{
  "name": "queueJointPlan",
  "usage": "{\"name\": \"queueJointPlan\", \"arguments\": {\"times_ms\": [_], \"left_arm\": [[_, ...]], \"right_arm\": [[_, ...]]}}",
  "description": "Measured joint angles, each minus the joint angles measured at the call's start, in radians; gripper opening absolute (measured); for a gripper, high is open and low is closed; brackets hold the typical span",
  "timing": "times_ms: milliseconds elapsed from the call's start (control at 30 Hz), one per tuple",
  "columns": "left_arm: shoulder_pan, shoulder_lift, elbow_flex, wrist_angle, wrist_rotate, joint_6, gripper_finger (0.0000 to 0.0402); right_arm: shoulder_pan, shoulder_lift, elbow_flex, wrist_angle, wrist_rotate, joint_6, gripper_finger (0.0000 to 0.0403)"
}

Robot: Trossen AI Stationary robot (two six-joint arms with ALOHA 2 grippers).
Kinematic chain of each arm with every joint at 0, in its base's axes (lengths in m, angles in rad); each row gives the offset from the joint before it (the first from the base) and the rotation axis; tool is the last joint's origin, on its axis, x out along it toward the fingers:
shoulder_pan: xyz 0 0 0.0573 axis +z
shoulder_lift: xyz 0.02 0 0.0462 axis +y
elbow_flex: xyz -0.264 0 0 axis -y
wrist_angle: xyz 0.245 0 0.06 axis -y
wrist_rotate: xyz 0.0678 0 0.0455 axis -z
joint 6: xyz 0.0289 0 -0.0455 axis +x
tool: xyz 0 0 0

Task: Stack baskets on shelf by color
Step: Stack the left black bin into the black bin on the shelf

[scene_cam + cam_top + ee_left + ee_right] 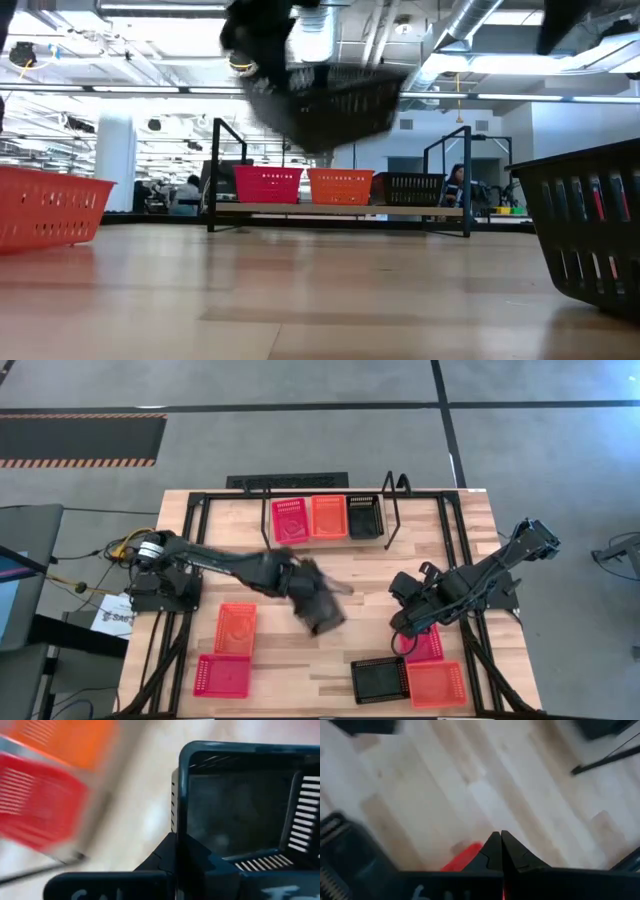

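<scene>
Table (330,575): broad wood top; I work it with two arms.

Shelf (330,540): sits at the far edge, centre. It carries three baskets in a row, one deep: red basket (290,519) on the left, orange basket (328,516) in the middle, black basket (365,517) on the right. So each colour has its base laid, and no second layer shows yet.

Loose baskets still on the table: near left, an orange one (236,627) with a red one (222,676) nearer the edge beside it. Near right, a black one (380,680), an orange one (437,684) just right of it, and a pink-red one (427,644) partly under my right arm.

My left gripper (305,592): mid-table, jaws clamped on the rim of a carried black basket (322,610). The low view shows that basket lifted clear of the table, tilted, blurred. I judge it bound for the black one on the shelf.

My right gripper (402,628): near right, high over the table by the pink-red basket, jaws pinched together on nothing.

Tally: three placed, one in the air, five waiting. I judge the task about a third done; the stacking proper is only starting.
</scene>
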Motion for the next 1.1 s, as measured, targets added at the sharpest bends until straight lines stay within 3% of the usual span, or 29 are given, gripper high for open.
{"name": "queueJointPlan", "arguments": {"times_ms": [133, 433, 567, 867, 1100], "left_arm": [[0.042, 0.000, 0.127, -0.001, -0.132, 0.002, 0.0000], [0.124, -0.001, 0.167, 0.055, -0.081, 0.120, 0.0000], [0.135, -0.001, 0.167, 0.059, -0.085, 0.133, 0.0000], [0.138, -0.001, 0.166, 0.059, -0.111, 0.155, 0.0000], [0.183, -0.001, 0.166, 0.095, -0.113, 0.168, 0.0000]], "right_arm": [[-0.001, 0.000, 0.017, 0.010, 0.122, 0.008, 0.0001], [-0.105, -0.001, 0.095, 0.213, 0.234, -0.296, 0.0034], [-0.188, -0.001, 0.131, 0.299, 0.214, -0.391, 0.0077], [-0.340, 0.000, 0.145, 0.335, 0.028, -0.481, 0.0193], [-0.379, 0.000, 0.144, 0.391, 0.017, -0.550, 0.0222]]}}
